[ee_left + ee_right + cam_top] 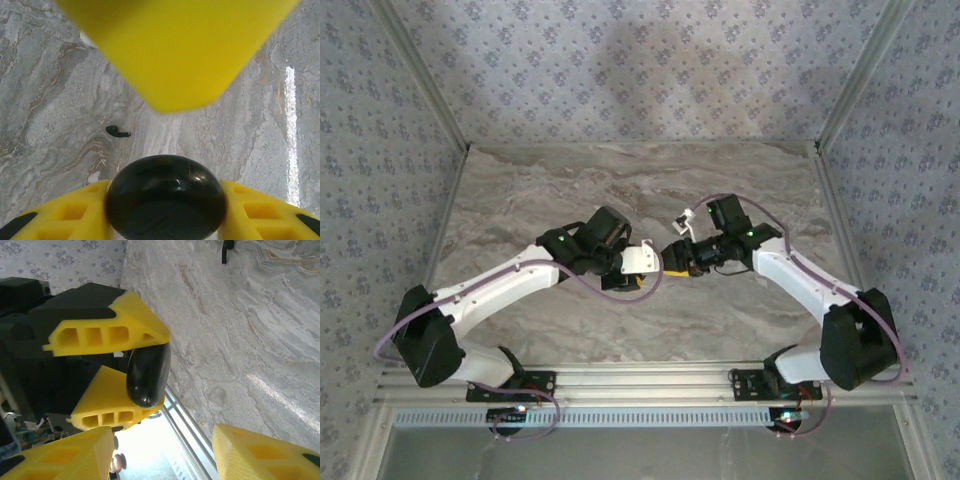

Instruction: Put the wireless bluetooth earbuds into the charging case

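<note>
Surveying from above: left tool point(655, 266) and right tool point(678, 258), both yellow-fingered, face each other almost tip to tip over the grey marbled stone worktop point(520, 190).

Left wrist view: black glossy pebble-shaped plastic case point(165, 197), judged to be the charging case, lid apparently closed. It is pinched between the left tool's ribbed yellow fingers point(250, 210), its long axis running finger to finger. Small black plastic earbud with a short stem point(117, 132) lies flat on the worktop, beyond the case and to its left in this view, well apart from it. The stem points rightward across the view. One blurred yellow finger of the right tool hangs above the case, close to the lens.

Right wrist view: case point(147, 372) seen edge-on, clamped top and bottom by the left tool. The right tool's own fingers point(265, 455) are spread wide with nothing between them, aimed at the case from near by.

Judgement: the left tool is occupied, so the earbud falls to the empty right tool. That tool now faces the case, not the earbud. The lid likely needs opening first.
</note>
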Robot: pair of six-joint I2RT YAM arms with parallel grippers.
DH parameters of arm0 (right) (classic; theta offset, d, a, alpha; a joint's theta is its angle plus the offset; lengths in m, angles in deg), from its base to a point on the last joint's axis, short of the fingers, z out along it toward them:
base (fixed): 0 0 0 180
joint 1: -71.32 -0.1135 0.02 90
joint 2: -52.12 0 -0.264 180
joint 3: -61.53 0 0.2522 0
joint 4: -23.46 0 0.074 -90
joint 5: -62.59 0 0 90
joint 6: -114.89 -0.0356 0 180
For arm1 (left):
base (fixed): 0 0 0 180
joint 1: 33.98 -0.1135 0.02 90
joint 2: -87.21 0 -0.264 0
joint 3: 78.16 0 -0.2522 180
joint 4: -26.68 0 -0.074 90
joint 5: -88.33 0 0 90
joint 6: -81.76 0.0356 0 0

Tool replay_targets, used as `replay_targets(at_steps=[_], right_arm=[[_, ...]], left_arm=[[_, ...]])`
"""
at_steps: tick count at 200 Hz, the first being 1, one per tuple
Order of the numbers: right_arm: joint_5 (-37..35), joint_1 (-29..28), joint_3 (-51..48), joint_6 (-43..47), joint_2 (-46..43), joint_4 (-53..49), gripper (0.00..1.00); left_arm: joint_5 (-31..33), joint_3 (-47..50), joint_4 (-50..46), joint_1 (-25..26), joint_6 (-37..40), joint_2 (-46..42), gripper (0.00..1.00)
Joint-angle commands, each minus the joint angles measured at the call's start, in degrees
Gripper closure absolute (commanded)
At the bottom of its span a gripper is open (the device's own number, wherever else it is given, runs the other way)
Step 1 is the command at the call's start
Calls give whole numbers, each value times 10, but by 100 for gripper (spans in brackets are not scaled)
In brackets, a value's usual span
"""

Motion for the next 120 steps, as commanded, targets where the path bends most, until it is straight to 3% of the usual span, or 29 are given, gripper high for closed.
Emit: replay_targets(at_steps=[1, 120], right_arm=[[-1, -12, 26, -11, 14, 28, 45], [6, -37, 45, -9, 54, 48, 56]], left_arm=[[-25, 1, 14, 6, 2, -21, 55], [-30, -1, 28, 13, -12, -31, 55]])
